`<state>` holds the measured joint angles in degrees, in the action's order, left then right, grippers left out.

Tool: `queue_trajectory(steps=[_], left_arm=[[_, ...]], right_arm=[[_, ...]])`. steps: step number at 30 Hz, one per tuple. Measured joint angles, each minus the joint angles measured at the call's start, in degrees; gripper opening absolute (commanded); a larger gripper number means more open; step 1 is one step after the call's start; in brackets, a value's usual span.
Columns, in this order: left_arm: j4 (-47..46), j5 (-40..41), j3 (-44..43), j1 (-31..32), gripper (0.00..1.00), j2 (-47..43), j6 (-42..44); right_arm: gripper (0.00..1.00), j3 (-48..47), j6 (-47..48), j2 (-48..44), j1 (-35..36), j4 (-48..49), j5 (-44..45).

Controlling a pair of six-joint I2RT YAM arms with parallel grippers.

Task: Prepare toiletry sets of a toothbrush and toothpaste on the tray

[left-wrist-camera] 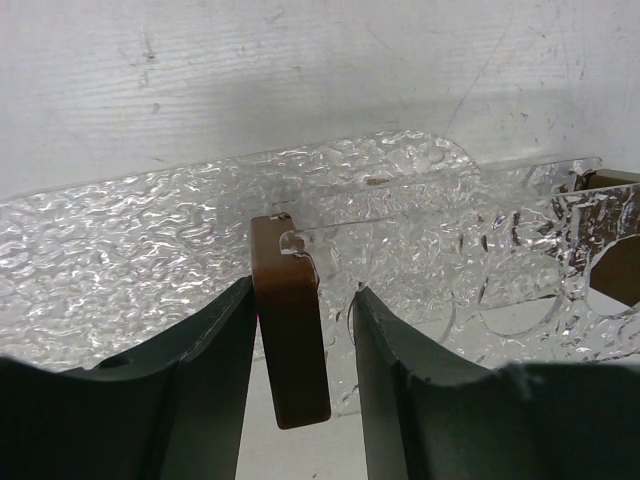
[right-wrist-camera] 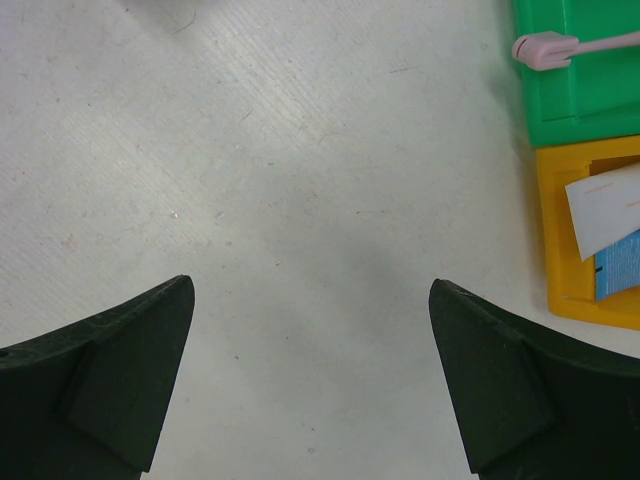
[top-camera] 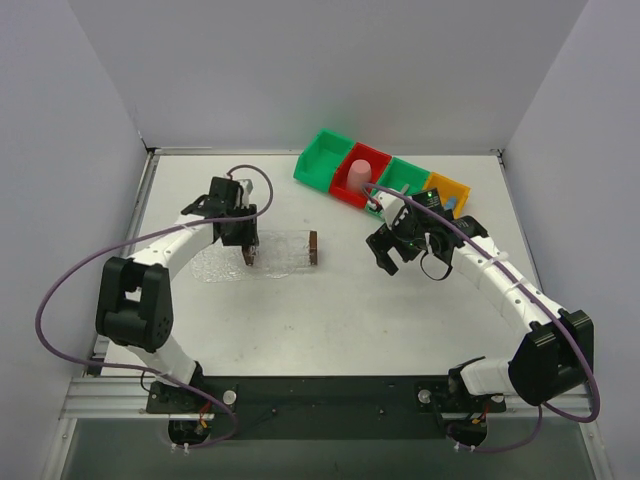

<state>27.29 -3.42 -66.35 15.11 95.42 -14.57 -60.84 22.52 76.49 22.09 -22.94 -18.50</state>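
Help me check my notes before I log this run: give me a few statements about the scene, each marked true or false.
1. The left pincer has a finger on each side of a brown end block of the tray. True.
2. The right pincer holds the toothbrush. False: it is open and empty above the table; the toothbrush lies in a green bin.
3. The grey-white toothpaste tube and the blue toothpaste tube both lie in the yellow bin. True.
4. The pink cup stands on the tray. False: it is in the red bin.
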Motion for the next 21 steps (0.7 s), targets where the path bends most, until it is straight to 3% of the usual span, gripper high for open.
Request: queue_trajectory(steps=[11,21], left_arm=[[0.76,-1.99,3.21,-7.21,0.30,-7.19,0.50],[0.79,-2.84,8.20,-10.05,0.30,-7.67,1.92]], right_arm=[[0.97,0.11,-0.02,0.00,-0.02,0.04,-0.46],[0.97,0.11,-0.24,0.00,-0.04,0.04,-0.70]])
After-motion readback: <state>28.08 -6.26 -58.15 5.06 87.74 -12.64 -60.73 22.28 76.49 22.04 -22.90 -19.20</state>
